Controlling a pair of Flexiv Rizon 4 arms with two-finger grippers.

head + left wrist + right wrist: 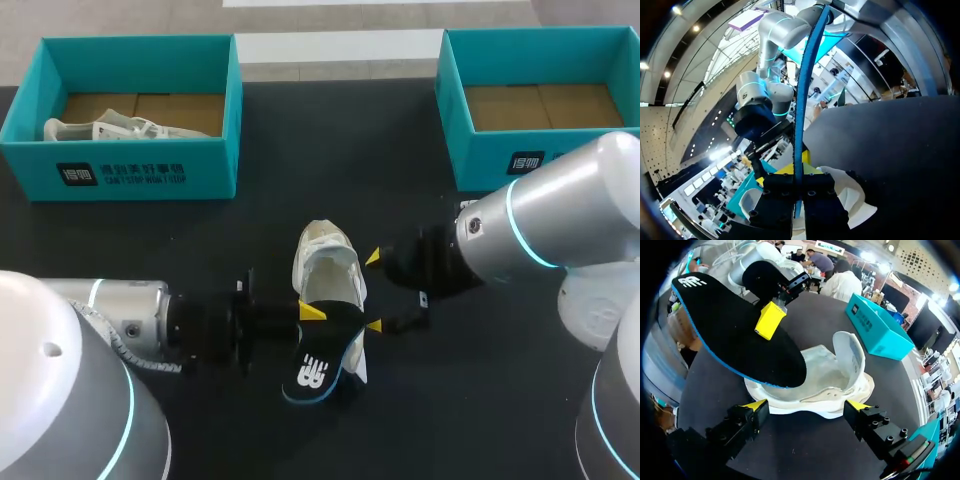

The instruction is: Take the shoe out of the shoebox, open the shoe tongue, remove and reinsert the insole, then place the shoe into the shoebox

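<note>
Insole (318,368) removal looks done to me: my left gripper (315,318) is pinched on the black, blue-edged insole, holding it slanted, black face up, over the heel half of the shoe (325,262), its tip hanging over the shoe's opening but not seated inside. The white shoe itself lies on the desk (200,240), out of any box, with the tongue pulled back and the inside showing. My right gripper (807,407) sits just beside the shoe with its fingers spread wide along the shoe's side, pinching nothing. As I judge it, taking out, opening and removing are behind me; what is left is sliding the insole back in, flattening it, then carrying the shoe to the empty shoebox (490,155) well beyond the shoe on my right. The other shoebox (120,170), beyond the shoe on my left, holds a second shoe (110,128).
</note>
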